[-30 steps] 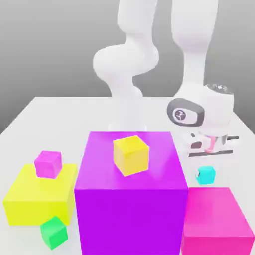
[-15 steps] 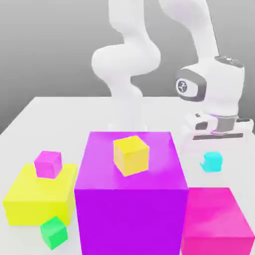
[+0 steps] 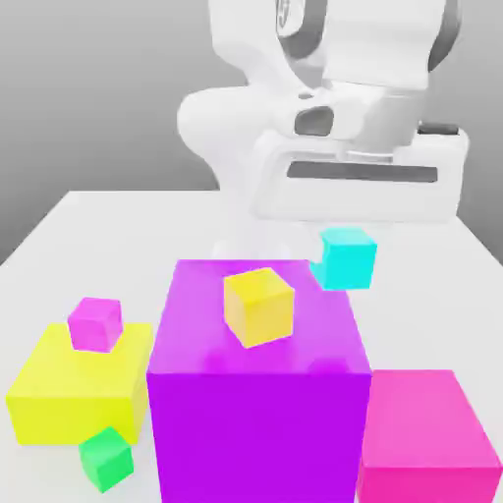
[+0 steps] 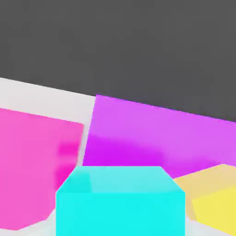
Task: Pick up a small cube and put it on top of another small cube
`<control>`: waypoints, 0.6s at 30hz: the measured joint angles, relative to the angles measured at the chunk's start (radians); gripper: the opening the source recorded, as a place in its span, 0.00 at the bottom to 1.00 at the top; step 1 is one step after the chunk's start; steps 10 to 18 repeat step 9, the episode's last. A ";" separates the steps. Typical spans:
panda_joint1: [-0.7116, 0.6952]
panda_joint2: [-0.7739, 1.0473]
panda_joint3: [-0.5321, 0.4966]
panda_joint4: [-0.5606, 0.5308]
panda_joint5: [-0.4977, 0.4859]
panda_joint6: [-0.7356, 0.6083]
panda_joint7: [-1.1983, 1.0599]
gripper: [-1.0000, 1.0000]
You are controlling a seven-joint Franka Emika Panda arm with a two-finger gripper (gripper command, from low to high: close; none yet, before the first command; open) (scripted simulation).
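Note:
The small cube (image 3: 346, 257), plain cyan, hangs in the air just under the white hand, higher than the top of the big purple block (image 3: 257, 393) and over its far corner at the exterior view's right. My gripper (image 3: 346, 236) is shut on it. In the hand view the cyan cube (image 4: 120, 200) sits close in front of the camera, with the purple block (image 4: 156, 133) behind it. A small yellow cube (image 3: 258, 306) rests tilted on top of the purple block and also appears in the hand view as the yellow cube (image 4: 212, 198).
A big pink block (image 3: 424, 437) stands at the front on the exterior view's right. A big yellow block (image 3: 79, 393) on the left carries a small magenta cube (image 3: 95, 323). A small green cube (image 3: 106, 459) lies before it. The white table (image 3: 108, 226) stretches behind.
The hand has risen and swung toward the purple block, lifting the cyan cube off the table from beside the pink block up to above block-top height.

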 joint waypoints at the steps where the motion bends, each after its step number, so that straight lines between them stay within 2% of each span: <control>1: -0.012 -0.014 -0.025 0.021 0.018 -0.042 -0.031 0.00; 3: -0.023 -0.010 -0.049 0.011 0.033 -0.034 -0.064 0.00; 5: -0.027 0.016 -0.058 -0.033 0.039 0.034 -0.075 0.00; 6: -0.028 0.028 -0.060 -0.053 0.041 0.065 -0.077 1.00; 18: -0.028 0.028 -0.060 -0.053 0.041 0.065 -0.078 1.00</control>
